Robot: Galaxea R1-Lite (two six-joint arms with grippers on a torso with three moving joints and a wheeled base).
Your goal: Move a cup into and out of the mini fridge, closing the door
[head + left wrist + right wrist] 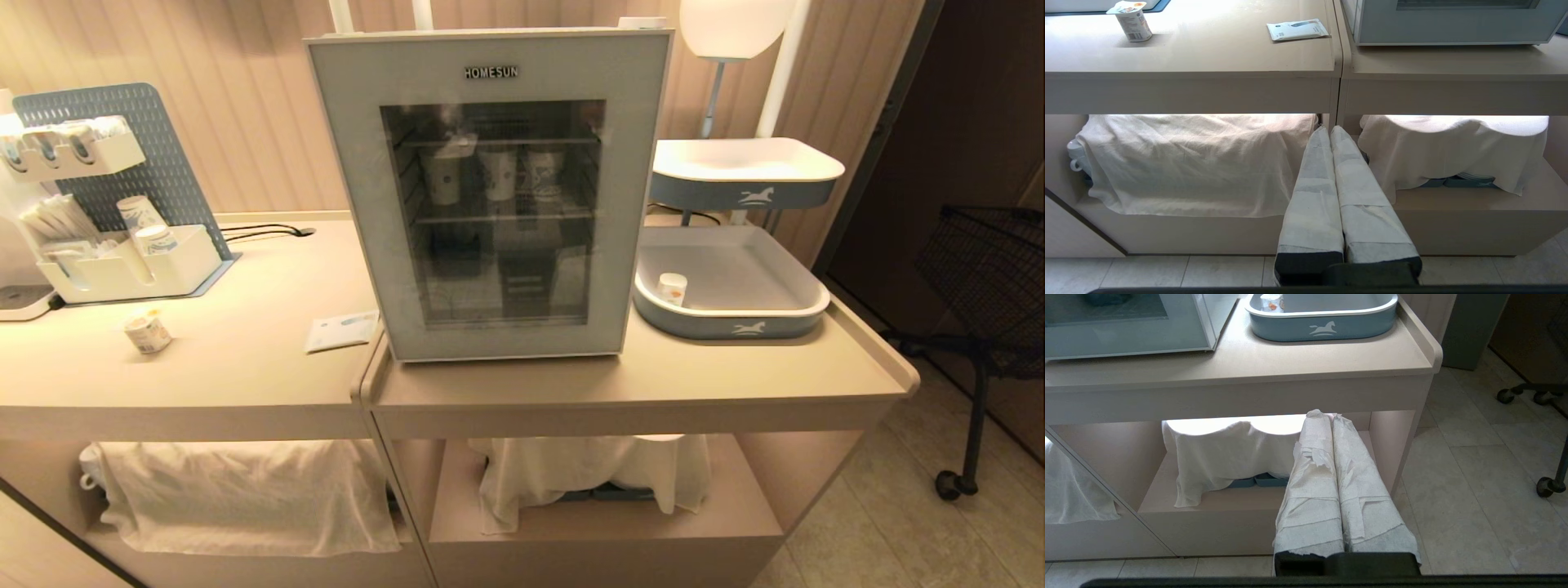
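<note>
Head view shows neither of my claws. Wrist views do: left claw (1330,130) and right claw (1323,415), paper-wrapped fingers pressed together, empty, low before the counter shelves. Cup (148,331) at left of frame on the counter (245,367). Fridge (490,196) centre, door (359,204) closed, "HOMESUN" legible; paper cups (496,171) inside. Tray (735,327) at right holds one small cup (672,288).

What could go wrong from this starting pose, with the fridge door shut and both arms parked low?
1. The cup stands far to the left of the mini fridge, so carrying it could tip it.
2. The door is shut; the wrapped left gripper may slip on its edge.
3. A similar small cup in the tray could be picked instead.
</note>
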